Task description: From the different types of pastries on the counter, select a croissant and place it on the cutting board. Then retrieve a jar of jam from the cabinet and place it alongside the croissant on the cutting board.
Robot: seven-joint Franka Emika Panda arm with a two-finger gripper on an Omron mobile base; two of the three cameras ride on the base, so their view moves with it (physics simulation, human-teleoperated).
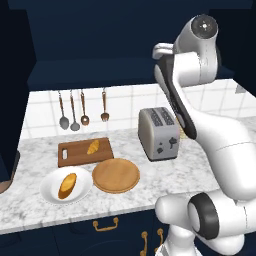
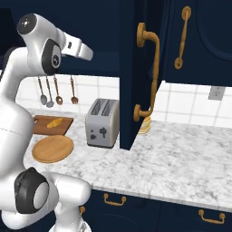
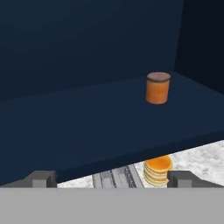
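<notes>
Croissant (image 1: 93,147) already lies on the cutting board (image 1: 75,155). Jar of jam (image 3: 157,88) stands upright on the cabinet shelf (image 3: 87,127), at about 1 o'clock in the hand view, well apart from the gripper (image 3: 111,177), whose jaws are spread wide and empty. Watch your approach: come in low and you could clip the shelf edge; come in off-centre and one fingertip may topple the jar or push it deeper.

The tabletop (image 1: 150,192) looks like polished white-and-grey marbled stone, and the cutting board (image 1: 75,152) and round plate (image 1: 116,176) beside it show matt brown wood grain. The toaster (image 1: 159,134) has a brushed grey metal look, the drawer handles (image 2: 114,200) a brassy sheen. The cabinet (image 3: 87,118) shelf is flat matt navy, and the jar of jam (image 3: 157,88) on it looks smooth, orange under a duller brown lid
</notes>
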